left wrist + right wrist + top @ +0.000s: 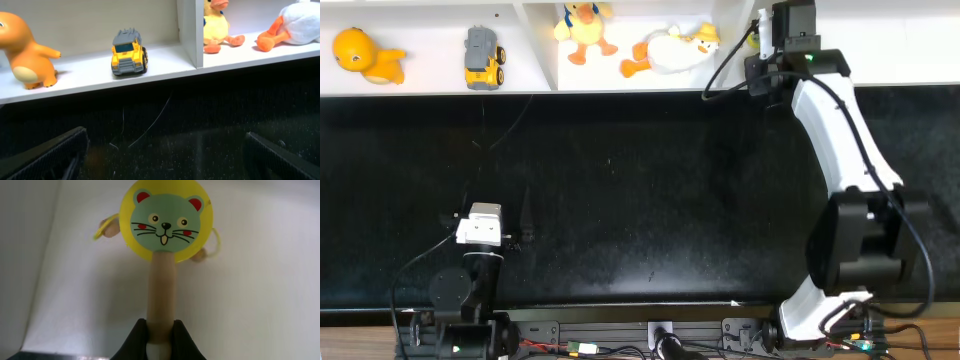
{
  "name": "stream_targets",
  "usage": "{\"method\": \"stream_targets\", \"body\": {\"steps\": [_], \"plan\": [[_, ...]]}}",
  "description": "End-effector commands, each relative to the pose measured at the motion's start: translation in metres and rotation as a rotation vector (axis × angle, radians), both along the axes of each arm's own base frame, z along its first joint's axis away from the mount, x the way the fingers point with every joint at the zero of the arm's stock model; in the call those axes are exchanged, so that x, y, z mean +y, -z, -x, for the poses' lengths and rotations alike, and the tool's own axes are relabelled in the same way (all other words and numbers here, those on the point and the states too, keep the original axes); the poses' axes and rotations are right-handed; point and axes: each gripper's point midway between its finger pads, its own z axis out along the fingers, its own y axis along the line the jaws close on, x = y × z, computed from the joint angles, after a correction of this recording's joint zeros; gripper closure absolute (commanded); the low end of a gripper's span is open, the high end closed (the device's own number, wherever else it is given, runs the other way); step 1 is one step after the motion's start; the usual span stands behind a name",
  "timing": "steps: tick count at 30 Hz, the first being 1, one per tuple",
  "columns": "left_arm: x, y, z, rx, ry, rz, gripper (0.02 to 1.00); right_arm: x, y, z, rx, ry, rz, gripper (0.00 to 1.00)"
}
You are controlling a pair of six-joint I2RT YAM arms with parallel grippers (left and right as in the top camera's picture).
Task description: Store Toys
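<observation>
At the shelf's (895,40) right end, we are pinching the rattle (162,270) by its wooden handle with the right gripper (161,330), its face before the white shelf. Over the black table (650,190), we are holding the left gripper (165,156) with fingers spread, facing the truck (129,52).

Top: overhead, looking down. Left wrist: low, shelf (150,76) well ahead of claw (165,132), truck (129,52) shared with top. Right wrist: close-up.

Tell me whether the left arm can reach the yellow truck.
Probably yes: the open left gripper faces the yellow truck on the shelf, and nothing stands between them on the black mat.
</observation>
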Motion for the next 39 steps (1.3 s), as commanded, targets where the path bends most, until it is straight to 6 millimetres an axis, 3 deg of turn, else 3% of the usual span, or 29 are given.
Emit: {"method": "stream_targets", "body": {"steps": [1, 4, 6, 15, 19, 22, 28, 32, 35, 39], "plan": [[0.000, -0.001, 0.001, -0.005, -0.003, 0.010, 0.020, 0.006, -0.005, -0.014, -0.031, -0.010, -0.033, 0.958], [0.000, -0.001, 0.001, -0.005, -0.003, 0.010, 0.020, 0.007, -0.004, -0.017, -0.039, -0.011, -0.036, 0.958], [0.000, -0.001, 0.001, -0.005, -0.003, 0.010, 0.020, 0.007, -0.005, -0.017, -0.041, -0.011, -0.036, 0.873], [0.000, -0.001, 0.001, -0.005, -0.003, 0.010, 0.020, 0.004, -0.012, -0.010, -0.034, 0.033, -0.052, 0.023], [0.000, -0.001, 0.001, -0.005, -0.003, 0.010, 0.020, -0.015, -0.034, 0.014, -0.029, 0.080, -0.007, 0.005], [0.000, -0.001, 0.001, -0.004, -0.003, 0.010, 0.020, -0.040, -0.045, 0.051, -0.015, 0.139, 0.041, 0.003], [0.000, -0.001, 0.001, -0.005, -0.003, 0.010, 0.020, -0.076, -0.042, 0.158, 0.010, 0.245, 0.089, 0.005], [0.000, -0.001, 0.001, -0.005, -0.003, 0.010, 0.020, -0.087, -0.036, 0.233, 0.094, 0.287, 0.146, 0.007], [0.000, -0.001, 0.001, -0.005, -0.003, 0.010, 0.020, -0.083, -0.032, 0.280, 0.175, 0.282, 0.151, 0.007], [0.000, -0.001, 0.001, -0.005, -0.003, 0.010, 0.023, -0.080, -0.033, 0.315, 0.230, 0.277, 0.154, 0.005]]}}
